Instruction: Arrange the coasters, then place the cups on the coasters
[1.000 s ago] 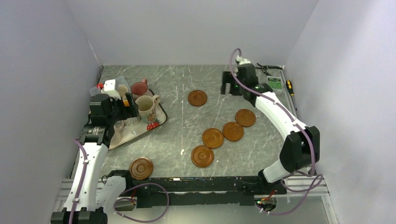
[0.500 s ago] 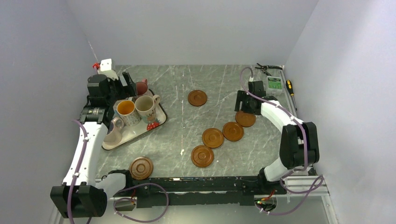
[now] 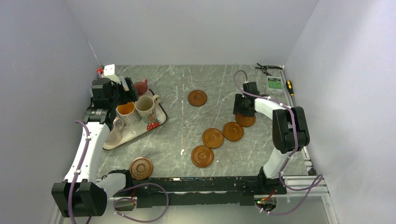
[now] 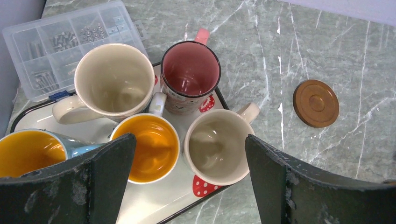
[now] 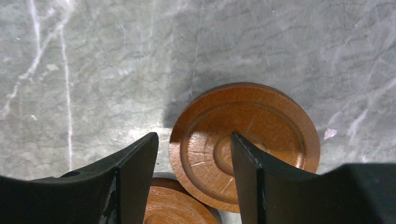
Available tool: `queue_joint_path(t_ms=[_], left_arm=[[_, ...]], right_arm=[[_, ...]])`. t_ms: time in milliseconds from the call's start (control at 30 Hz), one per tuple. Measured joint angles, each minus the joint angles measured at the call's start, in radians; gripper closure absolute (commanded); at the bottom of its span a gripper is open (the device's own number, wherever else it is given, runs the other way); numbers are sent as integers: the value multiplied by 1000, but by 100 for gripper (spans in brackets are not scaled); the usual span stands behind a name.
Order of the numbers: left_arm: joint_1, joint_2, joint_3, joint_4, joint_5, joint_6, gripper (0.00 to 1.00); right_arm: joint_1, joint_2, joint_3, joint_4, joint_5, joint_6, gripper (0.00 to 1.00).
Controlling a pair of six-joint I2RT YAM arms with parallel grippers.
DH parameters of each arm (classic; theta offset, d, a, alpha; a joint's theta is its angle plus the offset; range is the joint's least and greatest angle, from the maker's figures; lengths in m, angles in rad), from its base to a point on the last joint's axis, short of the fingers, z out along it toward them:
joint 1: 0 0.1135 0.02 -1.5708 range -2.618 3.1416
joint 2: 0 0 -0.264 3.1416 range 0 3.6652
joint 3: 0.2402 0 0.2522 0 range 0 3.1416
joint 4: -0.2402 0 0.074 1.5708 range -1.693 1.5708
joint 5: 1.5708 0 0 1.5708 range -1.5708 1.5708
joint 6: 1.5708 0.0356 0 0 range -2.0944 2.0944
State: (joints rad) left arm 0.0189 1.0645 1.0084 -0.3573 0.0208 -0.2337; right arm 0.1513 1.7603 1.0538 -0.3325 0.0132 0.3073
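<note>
Left gripper [image 4: 189, 140] hangs wide open above tray [image 4: 154, 207] crowded with mugs [image 4: 149, 144]; clear parts box [image 4: 56, 37] just behind tray. Right gripper [image 5: 194, 140], jaws parted, straddles rim of coaster [image 5: 266, 121]; one finger possibly touching, hard to tell. Second coaster [image 5: 173, 210] just beside it. Four more coasters [image 3: 202, 156] scattered across marble table [image 3: 177, 84]. Screwdriver [image 3: 290, 87] at far right edge.

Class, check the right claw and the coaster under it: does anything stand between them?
Nothing visible does. The right claw hangs open over the rim of the coaster. A second coaster lies close beside it, not in between.
</note>
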Motion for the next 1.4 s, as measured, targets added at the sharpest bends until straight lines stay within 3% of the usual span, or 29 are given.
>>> queue_joint_path(t_ms=[367, 833, 1400], left_arm=[[-10, 16, 13, -22, 0, -1, 6], [-10, 20, 13, -25, 8, -17, 6], [-10, 40, 21, -28, 8, -17, 7]], right_arm=[[33, 21, 19, -2, -17, 20, 43], [246, 221, 242, 110, 12, 134, 45], [290, 339, 363, 229, 4, 243, 45]])
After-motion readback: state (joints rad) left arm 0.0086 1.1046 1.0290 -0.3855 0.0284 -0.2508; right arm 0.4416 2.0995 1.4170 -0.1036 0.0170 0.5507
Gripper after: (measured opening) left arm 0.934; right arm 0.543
